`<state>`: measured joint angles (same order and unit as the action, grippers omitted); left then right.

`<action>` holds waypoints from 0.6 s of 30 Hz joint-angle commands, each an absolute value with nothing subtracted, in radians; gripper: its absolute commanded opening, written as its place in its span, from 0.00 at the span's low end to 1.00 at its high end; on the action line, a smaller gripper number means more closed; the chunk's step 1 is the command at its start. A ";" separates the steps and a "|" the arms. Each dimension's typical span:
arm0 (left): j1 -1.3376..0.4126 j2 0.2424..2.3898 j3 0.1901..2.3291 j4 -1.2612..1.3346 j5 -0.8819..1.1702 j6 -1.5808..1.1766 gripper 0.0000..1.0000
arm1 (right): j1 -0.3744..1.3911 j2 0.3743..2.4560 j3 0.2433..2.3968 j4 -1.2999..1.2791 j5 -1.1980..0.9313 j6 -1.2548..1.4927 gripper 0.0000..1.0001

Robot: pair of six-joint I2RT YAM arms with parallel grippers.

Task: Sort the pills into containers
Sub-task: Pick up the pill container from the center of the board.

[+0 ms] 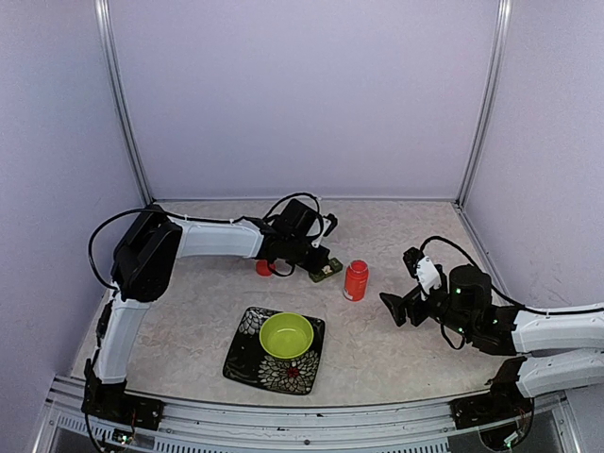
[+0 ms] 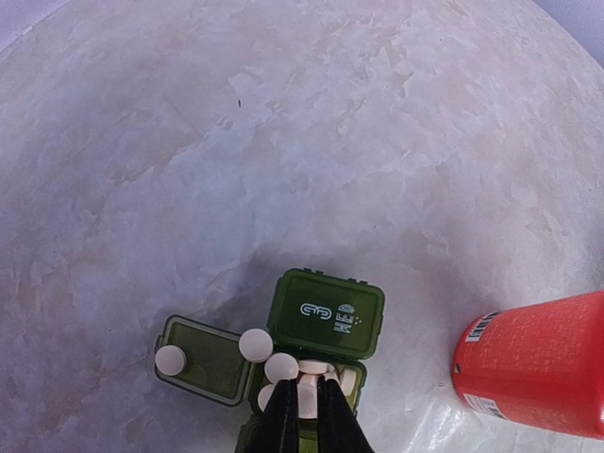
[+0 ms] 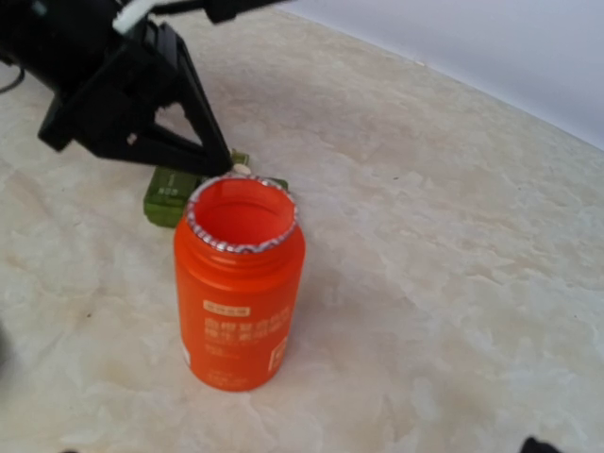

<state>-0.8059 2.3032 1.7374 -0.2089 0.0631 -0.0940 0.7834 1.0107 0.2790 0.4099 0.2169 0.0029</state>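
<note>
Left wrist view: the dark green pillbox (image 2: 327,316) lies near the orange bottle (image 2: 538,363), its strip running back under the fingers, two lids flipped open, white pills (image 2: 281,366) heaped inside. The left arm (image 1: 217,239) stretches rightward with its wrist bent down. The left gripper (image 2: 308,387) is closed among the pills; whether it pinches one is unclear. The right gripper (image 1: 396,308) gapes wide, empty.

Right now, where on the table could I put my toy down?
Bare table lies behind the pillbox and orange bottle, and left of the plate. It's crowded around the left fingers, pillbox and bottle.
</note>
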 commanded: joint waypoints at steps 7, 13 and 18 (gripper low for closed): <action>-0.797 2.208 1.711 -0.191 0.040 -0.110 0.18 | 0.779 0.999 0.276 0.428 0.214 0.015 1.00; -0.740 2.140 1.584 -0.114 0.088 -0.180 0.25 | 0.778 0.998 0.275 0.429 0.212 0.015 1.00; -0.699 2.113 1.490 -0.043 0.200 -0.250 0.30 | 0.779 1.005 0.276 0.431 0.211 0.012 1.00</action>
